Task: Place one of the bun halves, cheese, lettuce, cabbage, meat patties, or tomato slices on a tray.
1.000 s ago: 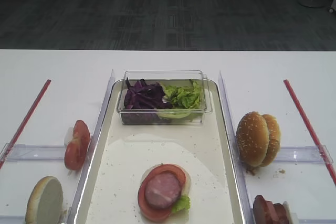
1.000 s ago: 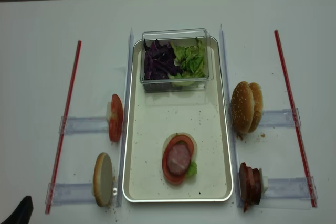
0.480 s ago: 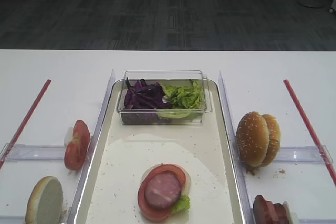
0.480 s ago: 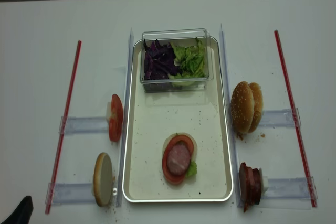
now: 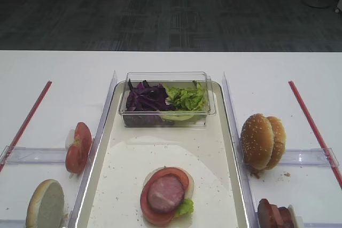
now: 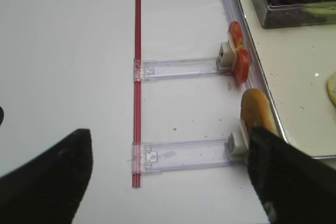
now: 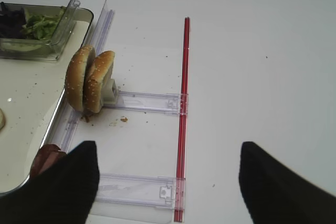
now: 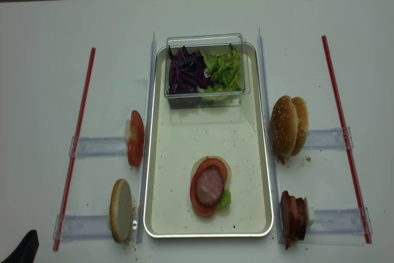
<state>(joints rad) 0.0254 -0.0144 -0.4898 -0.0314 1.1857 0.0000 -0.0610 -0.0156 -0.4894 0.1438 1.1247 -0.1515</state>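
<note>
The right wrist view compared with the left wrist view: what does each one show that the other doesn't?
Only the right wrist view: two sesame buns standing on edge. Only the left wrist view: upright tomato slices and a pale bun half. Both: an open gripper's dark fingers, a red strip, the tray and the salad box.

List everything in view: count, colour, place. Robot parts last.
tray: 1, cream-white, table centre
clear box: 1, at tray's far end
cabbage: purple shreds, box left half
lettuce: green, box right half; a bit under the stack
stack on tray: meat patty on tomato slice, near end
sesame bun halves: 2, upright, right of tray
meat patties: reddish-brown, near right holder
tomato slices: red, left holder
pale bun half: 1, near left
red strips: 2, outer sides
left gripper: open
right gripper: open
</note>
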